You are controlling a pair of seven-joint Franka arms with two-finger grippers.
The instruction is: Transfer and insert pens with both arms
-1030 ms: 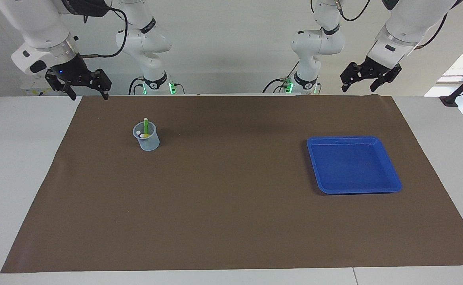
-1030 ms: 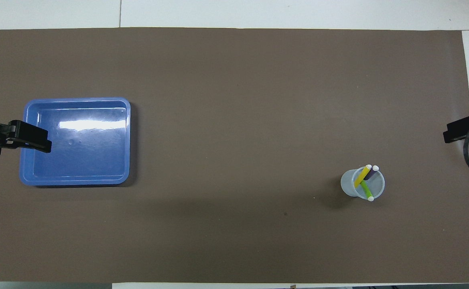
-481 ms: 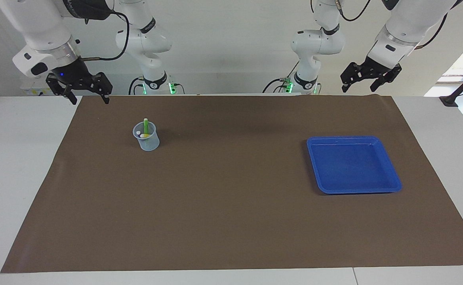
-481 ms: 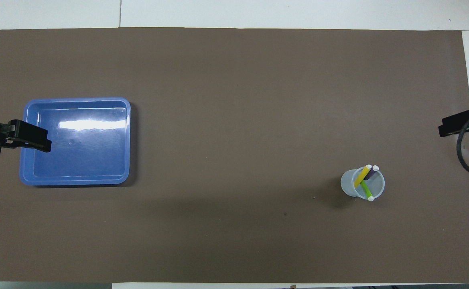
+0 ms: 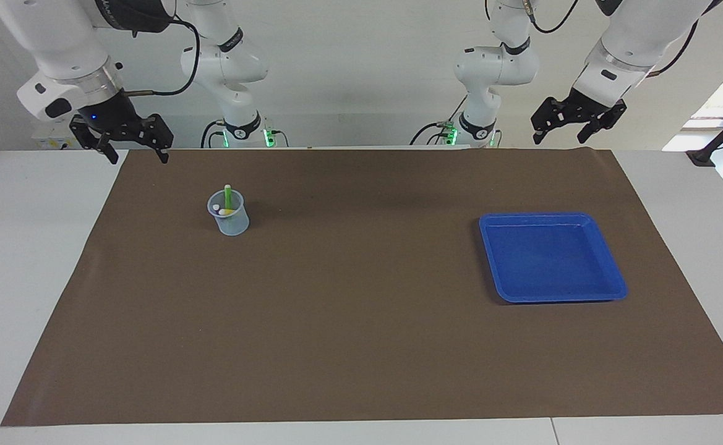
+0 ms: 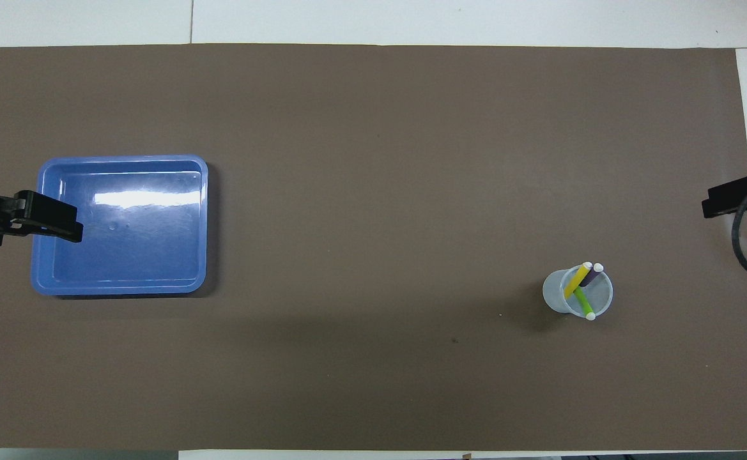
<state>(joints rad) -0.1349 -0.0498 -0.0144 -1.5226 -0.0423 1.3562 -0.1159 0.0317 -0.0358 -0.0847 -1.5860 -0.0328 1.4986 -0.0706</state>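
Inspection of my station. My right pincer [image 5: 131, 147] hangs released, holding nothing, above the mat's edge at the right arm's end of the bench [image 5: 27, 259]. Over the last second it has moved slightly down and forward, away from my base, and it is now settled in a raised position. My left pincer [image 5: 574, 127] waits raised and released, also holding nothing, above the mat's edge at the left arm's end; it has not shifted in that second.

The three pens are all in the clear plastic cup [image 5: 230, 216], which stands upright on the brown mat [image 5: 361, 346] toward the right arm's end. The green pen [image 6: 583, 304] leans against the rim nearest me; in the facing view it stands tallest above the cup. The yellow pen [image 6: 577, 280] and the purple pen [image 6: 592, 273] lean against the rim farther from me, with their pale ends side by side. The cup and pens have not moved.

The blue tray [image 5: 608, 253] toward the left arm's end holds nothing.

Finding: with every pen inserted, the tray cleared and both pincers retreated, I judge the task complete or at its close. The right arm's small forward shift reads as parking, not as a fresh approach.
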